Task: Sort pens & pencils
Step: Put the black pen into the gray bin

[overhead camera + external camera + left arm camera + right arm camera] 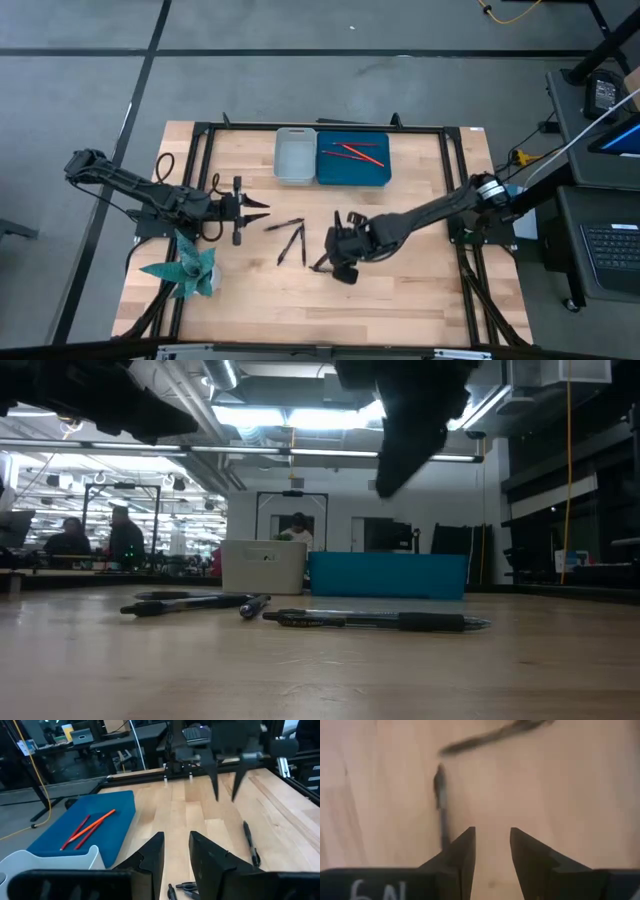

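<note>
The left gripper (262, 208) hangs at the table's left side with its fingers a little apart and empty, tips aimed across the wood; the pens (290, 238) lie just beyond and slightly below those tips, three or four dark sticks fanned roughly end-on to it. Further right, the right gripper (330, 262) hovers over the table with fingers parted to a narrow gap and nothing between them. In its wrist view the nearest pen (440, 802) lies just off to one side of the gap, its length running about parallel to the fingers, so a sideways shift looks needed. The pencils (357, 153) rest in the blue tray (325, 172), well away beyond both grippers, beside the white tray (283, 168).
</note>
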